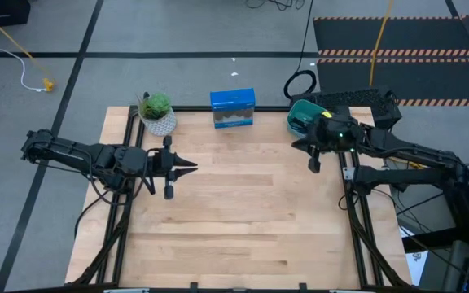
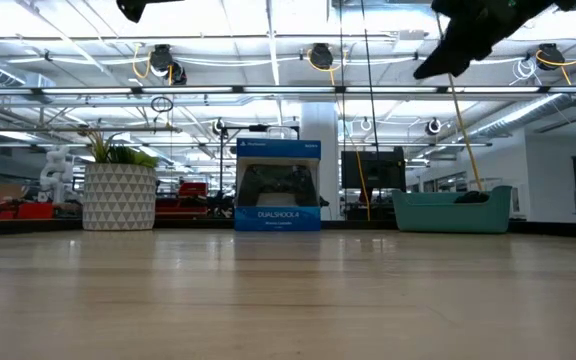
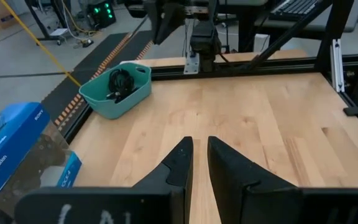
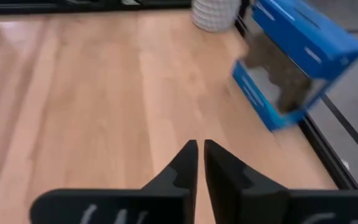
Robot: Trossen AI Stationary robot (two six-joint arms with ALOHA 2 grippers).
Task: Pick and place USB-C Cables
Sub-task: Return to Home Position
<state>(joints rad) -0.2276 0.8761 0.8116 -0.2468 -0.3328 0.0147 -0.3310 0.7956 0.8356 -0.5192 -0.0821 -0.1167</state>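
Note:
A teal bin [image 3: 114, 93] stands at the table's far right corner, also seen as the bin [image 1: 302, 116] and the bin [image 2: 453, 210]. Black coiled cables [image 3: 120, 84] lie inside it; a blue-purple one does not show. My right gripper [image 1: 313, 165] hangs high over the table just near of the bin, shut and empty, its fingers [image 4: 201, 149] pointing toward the table's left side. My left gripper [image 1: 192, 165] waits raised at the table's left, slightly open and empty, pointing right; in its wrist view the left gripper [image 3: 201, 146] faces the bin.
A blue controller box [image 1: 233, 108] stands at the far edge's middle, with a potted plant [image 1: 157, 112] in a white pot to its left. A big black cable loop [image 1: 300, 83] lies on the floor beyond the bin. Bare wood spans the table's middle and near side.

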